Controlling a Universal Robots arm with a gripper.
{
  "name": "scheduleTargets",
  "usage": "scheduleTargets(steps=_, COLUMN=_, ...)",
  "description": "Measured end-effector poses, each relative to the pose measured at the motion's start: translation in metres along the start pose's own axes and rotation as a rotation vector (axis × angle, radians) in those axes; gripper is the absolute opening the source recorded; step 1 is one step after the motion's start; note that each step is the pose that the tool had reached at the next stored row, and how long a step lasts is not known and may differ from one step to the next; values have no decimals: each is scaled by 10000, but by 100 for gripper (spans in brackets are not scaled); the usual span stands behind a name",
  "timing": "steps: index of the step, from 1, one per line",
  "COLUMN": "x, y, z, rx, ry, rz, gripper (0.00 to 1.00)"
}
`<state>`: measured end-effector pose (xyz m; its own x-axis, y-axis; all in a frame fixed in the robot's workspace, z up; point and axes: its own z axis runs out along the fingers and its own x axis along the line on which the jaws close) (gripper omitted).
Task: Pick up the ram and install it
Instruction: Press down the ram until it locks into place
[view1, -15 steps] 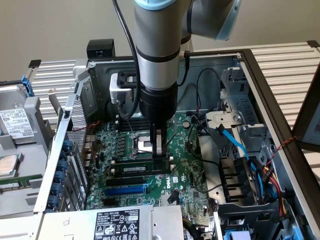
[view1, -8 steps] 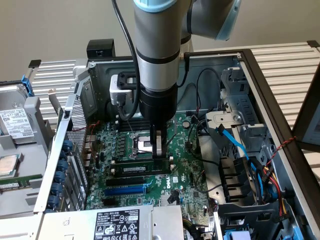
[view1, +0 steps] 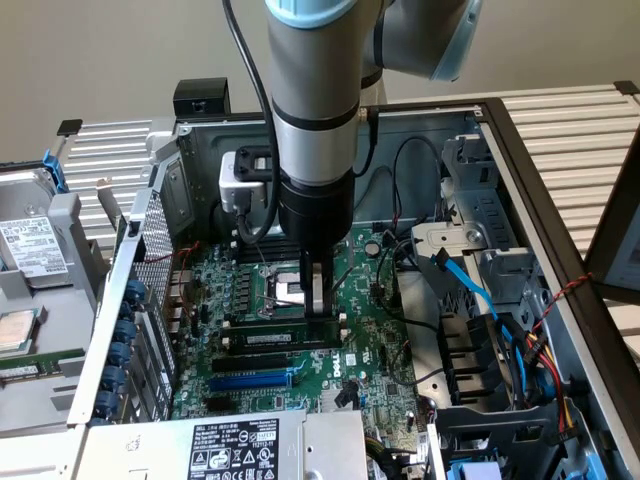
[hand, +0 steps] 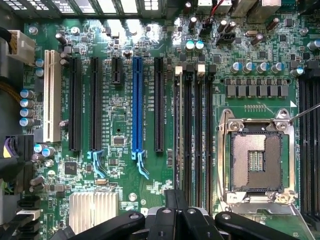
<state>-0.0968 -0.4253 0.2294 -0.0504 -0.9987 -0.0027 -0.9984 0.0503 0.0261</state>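
Exterior view: the gripper (view1: 318, 298) hangs straight down inside the open PC case (view1: 520, 180), fingers together, tips resting on the top edge of the ram (view1: 283, 337). The ram lies lengthwise in a black DIMM slot (view1: 275, 346) on the motherboard (view1: 375, 340), just beside the empty CPU socket (view1: 290, 290). Fingers meet the stick near its end toward the exterior view's right. Looks like pressing rather than a clamp on the sides; no object between the fingers as far as I can tell.

Wrist view: gripper fingers (hand: 176, 212) closed, sitting over the DIMM slots (hand: 194, 135) next to the CPU socket (hand: 257, 157); blue PCIe slot (hand: 137, 110) and black expansion slots (hand: 95, 105) well apart from the contact spot.

Judgement, risks:
- Push is off-centre, so one end may seat and the other stay proud, leaving the stick tilted in the slot.
- Whether the end clips have latched can't be told; a part-seated stick could pop up.
- If the notch is misaligned, more downward force could flex the board or damage slot contacts.
- Closed tips on a thin edge could slip off toward the socket.
- Loose cables (view1: 470, 285) run near the arm and could snag.
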Motion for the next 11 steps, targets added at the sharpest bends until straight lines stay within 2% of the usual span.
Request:
scheduleTargets(steps=5, x=0, y=1, z=13, rx=12, ry=-1, rz=0, gripper=11)
scheduleTargets(steps=7, x=-1, y=10, z=-2, rx=18, ry=-25, rz=3, gripper=11)
scheduleTargets(steps=9, x=1, y=45, z=-53, rx=21, ry=-15, rz=-1, gripper=11)
scheduleTargets(steps=11, x=3, y=104, z=-64, rx=39, ry=-26, rz=-2, gripper=11)
